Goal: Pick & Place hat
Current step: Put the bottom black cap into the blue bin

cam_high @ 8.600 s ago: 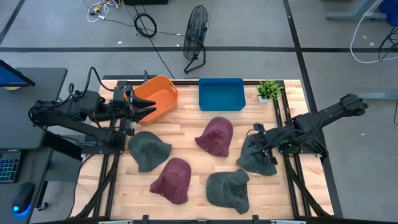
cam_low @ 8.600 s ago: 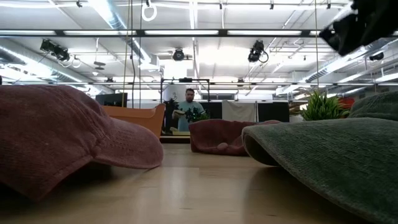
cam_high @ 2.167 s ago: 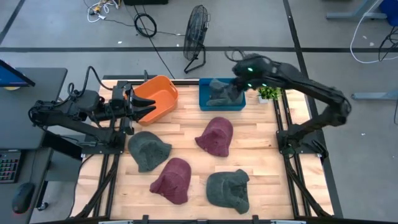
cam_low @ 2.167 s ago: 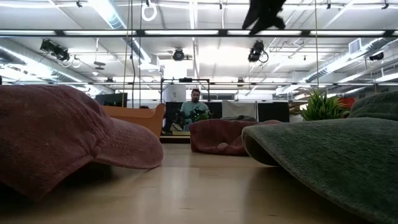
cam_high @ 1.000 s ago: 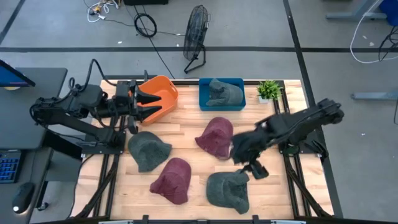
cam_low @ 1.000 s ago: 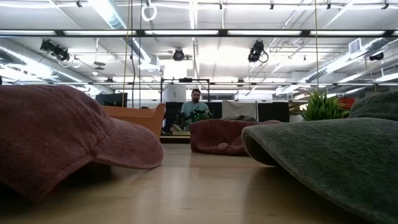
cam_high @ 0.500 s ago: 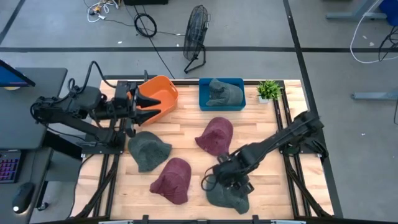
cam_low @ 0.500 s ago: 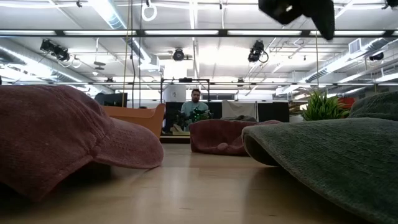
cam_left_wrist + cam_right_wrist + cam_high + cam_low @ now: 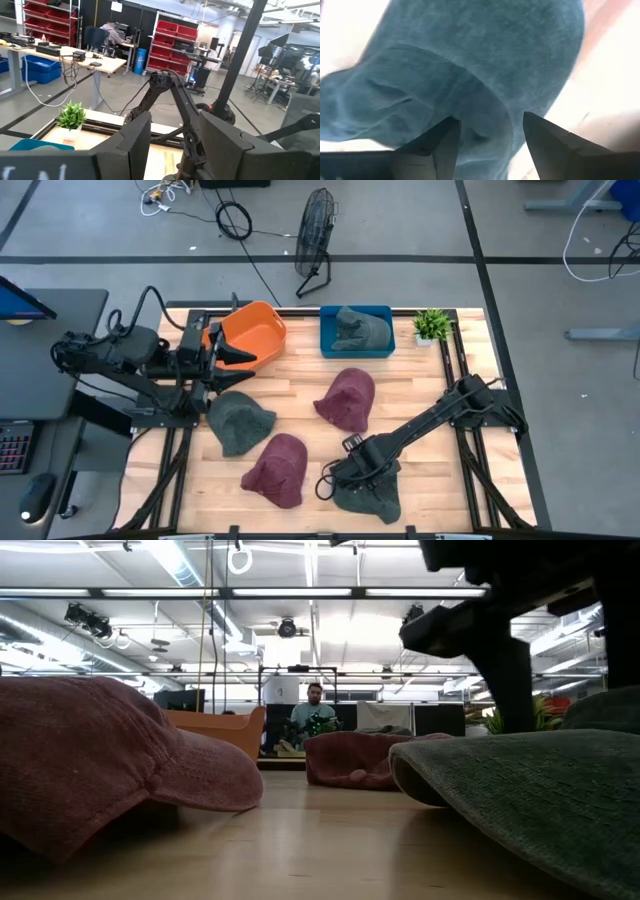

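Directly beneath the right gripper (image 9: 352, 473) lies a green hat (image 9: 368, 485), at the table's near edge, its fingers spread open astride a fold. The left gripper (image 9: 228, 354), also open, waits well apart beside the orange bin (image 9: 255, 330).

No readable text, label, brand or no. in any view, save a cut-off "N" in white on the gripper in the left wrist view. The white sign (image 9: 116, 7) above the red shelves (image 9: 176, 35) in the left wrist view is too small to read.
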### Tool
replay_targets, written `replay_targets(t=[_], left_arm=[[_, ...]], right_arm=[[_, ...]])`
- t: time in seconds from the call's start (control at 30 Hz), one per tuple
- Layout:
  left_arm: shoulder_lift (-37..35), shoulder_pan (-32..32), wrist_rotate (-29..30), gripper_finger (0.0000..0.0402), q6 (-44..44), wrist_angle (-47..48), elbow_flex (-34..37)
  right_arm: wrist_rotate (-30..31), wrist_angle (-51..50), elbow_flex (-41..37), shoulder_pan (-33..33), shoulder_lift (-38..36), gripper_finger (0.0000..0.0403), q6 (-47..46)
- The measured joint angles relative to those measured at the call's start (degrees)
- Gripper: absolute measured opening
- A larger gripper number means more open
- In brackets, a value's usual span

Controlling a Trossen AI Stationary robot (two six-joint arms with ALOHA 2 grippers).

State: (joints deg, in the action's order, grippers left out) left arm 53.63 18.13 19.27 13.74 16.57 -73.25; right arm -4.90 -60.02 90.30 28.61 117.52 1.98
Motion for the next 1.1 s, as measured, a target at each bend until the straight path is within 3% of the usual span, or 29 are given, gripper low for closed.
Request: replay_targets(t=[0.27, 0.63, 0.87, 1.1], left_arm=[[0.0, 1.0, 0.0, 0.0174, 0.0, -0.1, 0.0], [0.0, 1.0, 0.0, 0.0174, 0.0, -0.5, 0.0], [0.0, 1.0, 0.2, 0.0174, 0.0, -0.5, 0.0], [0.0, 1.0, 1.1, 0.0174, 0.0, -1.0, 0.0]], right_arm=[[1.3, 2.0, 0.0, 0.0, 0.2, 0.0197, 0.8], [0.4, 1.9, 0.0, 0.0, -0.1, 0.0011, 0.0], [-0.4, 0.2, 0.0, -0.1, -1.4, 0.0006, -1.5], [-2.1, -2.6, 0.0, -0.1, -10.6, 0.0003, -4.4]])
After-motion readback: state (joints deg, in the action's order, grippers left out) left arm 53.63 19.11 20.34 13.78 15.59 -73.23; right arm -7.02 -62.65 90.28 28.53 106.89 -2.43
